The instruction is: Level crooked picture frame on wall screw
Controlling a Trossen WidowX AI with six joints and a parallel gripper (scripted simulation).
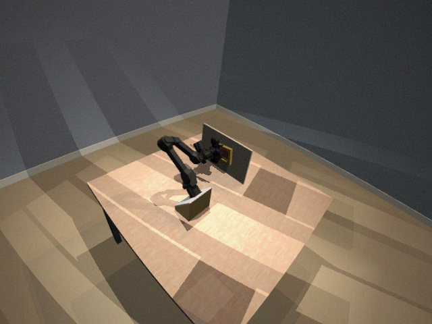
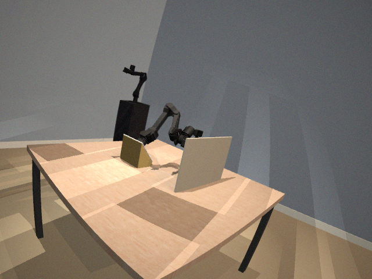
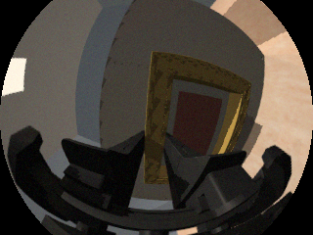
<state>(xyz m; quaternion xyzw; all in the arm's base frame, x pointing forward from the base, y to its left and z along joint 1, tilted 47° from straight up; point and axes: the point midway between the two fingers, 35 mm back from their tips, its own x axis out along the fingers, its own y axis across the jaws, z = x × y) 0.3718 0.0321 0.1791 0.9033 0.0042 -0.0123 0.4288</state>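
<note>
The gold picture frame (image 1: 230, 156) (image 3: 161, 66), with a grey mat and a dark red middle, is at the front face of the upright grey panel (image 1: 239, 167) (image 3: 129, 78). My gripper (image 1: 220, 152) (image 3: 155, 135) is shut on the frame's side bar, the left one in the wrist view, with one finger on each side of it. Only the panel's pale back (image 2: 204, 162) shows in the exterior view, and the picture frame is hidden behind it. The screw and the notched strip are hidden. Whether the frame is level cannot be told from these slanted views.
The panel stands on the wooden table (image 1: 237, 240) (image 2: 99, 168). The arm rises from a wedge-shaped base block (image 1: 195, 207) (image 2: 130, 151). A second black arm (image 2: 139, 85) stands on a dark pedestal (image 2: 132, 120) beyond the table. Striped light and shadows cross the table.
</note>
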